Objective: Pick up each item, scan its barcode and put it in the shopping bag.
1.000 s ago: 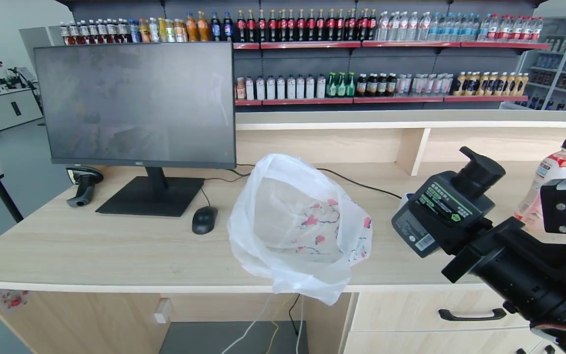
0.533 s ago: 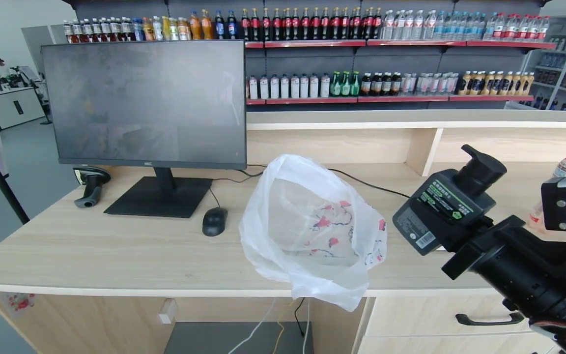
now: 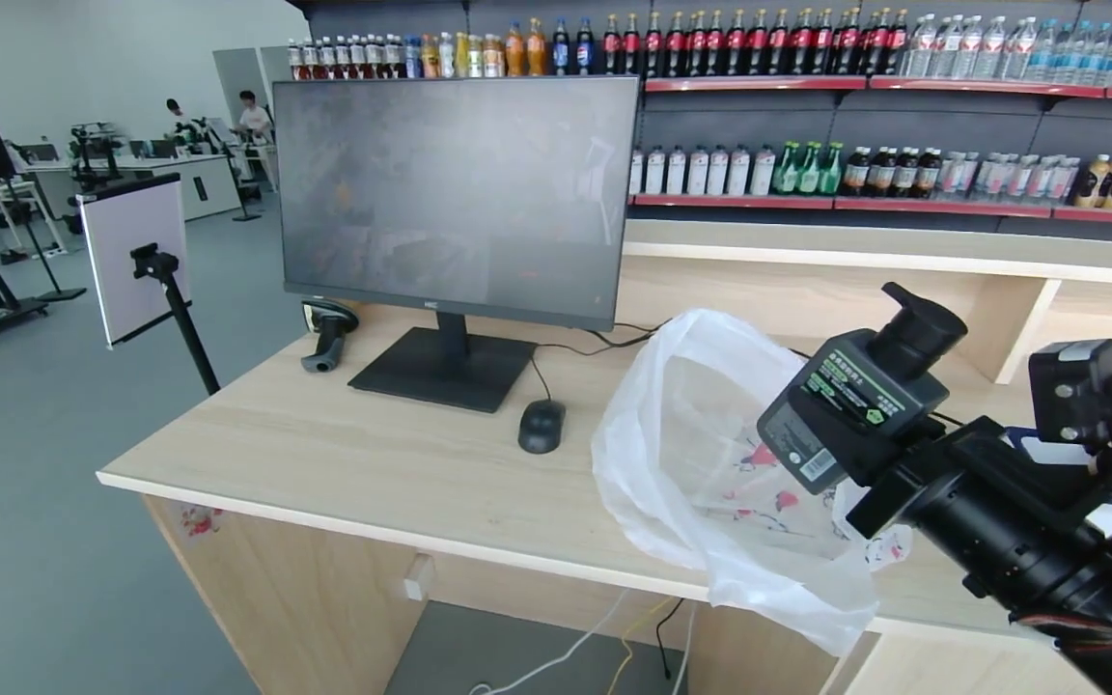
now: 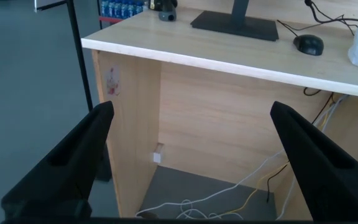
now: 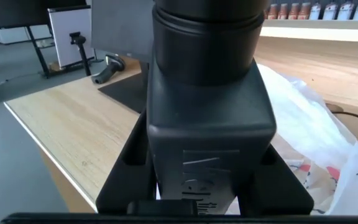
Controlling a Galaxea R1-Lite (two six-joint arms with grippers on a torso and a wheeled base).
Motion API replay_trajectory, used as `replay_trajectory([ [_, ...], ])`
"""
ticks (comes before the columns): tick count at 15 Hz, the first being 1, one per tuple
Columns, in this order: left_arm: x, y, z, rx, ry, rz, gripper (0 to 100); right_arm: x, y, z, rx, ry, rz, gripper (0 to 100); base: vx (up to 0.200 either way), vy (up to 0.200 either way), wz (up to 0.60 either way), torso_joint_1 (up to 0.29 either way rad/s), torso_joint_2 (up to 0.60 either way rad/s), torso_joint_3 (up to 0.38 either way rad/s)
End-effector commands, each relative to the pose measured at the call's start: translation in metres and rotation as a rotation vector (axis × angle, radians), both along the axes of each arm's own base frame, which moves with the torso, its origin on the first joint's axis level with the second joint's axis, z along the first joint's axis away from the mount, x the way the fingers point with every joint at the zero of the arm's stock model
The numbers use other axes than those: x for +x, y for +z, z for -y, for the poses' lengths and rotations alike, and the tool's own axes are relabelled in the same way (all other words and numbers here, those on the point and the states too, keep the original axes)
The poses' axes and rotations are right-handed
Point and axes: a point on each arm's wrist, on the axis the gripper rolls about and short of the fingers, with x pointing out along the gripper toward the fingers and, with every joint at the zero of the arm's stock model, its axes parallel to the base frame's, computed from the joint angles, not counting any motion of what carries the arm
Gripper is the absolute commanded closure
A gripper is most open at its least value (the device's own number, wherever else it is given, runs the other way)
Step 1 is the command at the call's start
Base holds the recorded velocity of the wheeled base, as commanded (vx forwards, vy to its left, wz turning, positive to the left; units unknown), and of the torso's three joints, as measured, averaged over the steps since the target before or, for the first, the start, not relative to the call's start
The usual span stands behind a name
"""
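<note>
Where the right gripper (image 3: 889,461) closes, its fingers (image 5: 124,171) clamp both sides of a black bottle (image 3: 850,405) near its base. The bottle is held clear of the counter (image 3: 324,454), tilted, cap up and away, with the barcode (image 3: 815,464) on its lower face. It hangs over the right side of the white shopping bag (image 3: 701,454), which sits open at the counter's front edge.

The left gripper (image 4: 191,155) has its 2 fingers spread wide with nothing between them, and sits low, facing the counter's front panel.

A mouse (image 3: 542,425) lies left of the bag and a monitor (image 3: 455,193) stands behind it. A handheld scanner (image 3: 327,333) stands beside the monitor's left.
</note>
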Motion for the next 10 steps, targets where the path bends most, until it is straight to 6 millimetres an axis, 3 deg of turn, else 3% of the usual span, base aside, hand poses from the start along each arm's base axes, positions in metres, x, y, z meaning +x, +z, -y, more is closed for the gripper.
replay_trajectory([
  [1,0.000,0.000,0.000,-0.001,0.000,0.000,0,0.011,-0.007,-0.006,-0.015,-0.002,-0.024,100,0.000,0.000,0.00,0.000,0.00,0.000],
  [10,0.000,0.000,0.000,0.004,0.000,0.000,0,0.061,-0.035,-0.031,-0.053,-0.019,-0.087,100,0.000,0.000,0.00,0.000,0.00,0.000],
])
